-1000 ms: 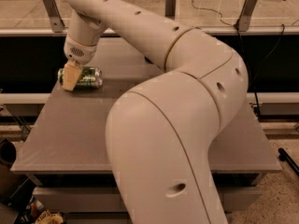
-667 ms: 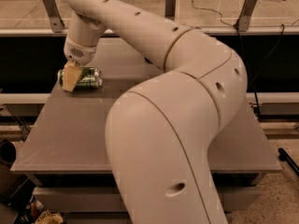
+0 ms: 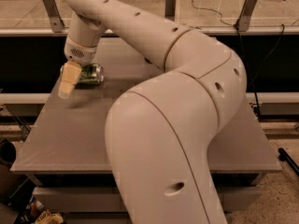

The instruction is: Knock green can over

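Movement over the last second is slight: the end effector [image 3: 68,80] has opened fully, so its pale tip now reaches lower over the bench [image 3: 70,134] and sits at the left end of the green can [image 3: 92,73] rather than across it. The can itself has shifted slightly; it lies on its side near the back left corner of the bench, its silver end facing right. I judge the knock-over is already done, and the arm only needs to draw clear. The end effector is fully apart. The robot's own bulky arm [image 3: 187,78] fills the middle and right of the view and hides much of the bench. Some clutter [image 3: 44,216] sits on the floor at the lower left, well clear of the can.
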